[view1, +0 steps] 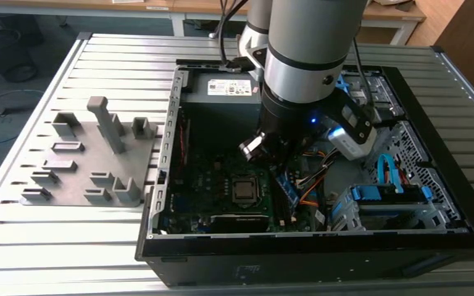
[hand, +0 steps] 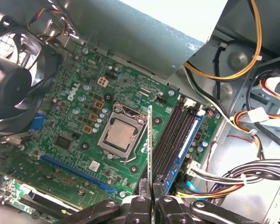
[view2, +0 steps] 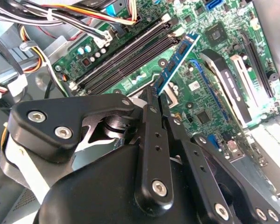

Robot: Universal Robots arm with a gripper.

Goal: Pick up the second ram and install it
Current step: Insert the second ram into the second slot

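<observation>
The second ram point(hand: 150, 140) is hanging above the motherboard point(hand: 74, 116), over the strip between the processor socket point(hand: 119, 135) and the bank of memory slots point(hand: 170, 135). It is not sitting in any slot. The gripper point(hand: 151, 186) is clamping it, with the fingers closed on both faces of the board; in the second wrist view the stick point(view2: 179, 58) is jutting out past the fingertips and running roughly along the slots' line.

The main risk, as I judge it, is the stick going down slightly off the slot or skewed to it, so that its edge is pressing on the slot wall or a latch and bending the board. A slip in the grip would be tilting it the same way. The socket is lying just beside the stick, so a sideways drift could be scraping it. Loose cables point(hand: 224, 74) are crowding the case wall beyond the slots and could be snagging the fingers.
</observation>
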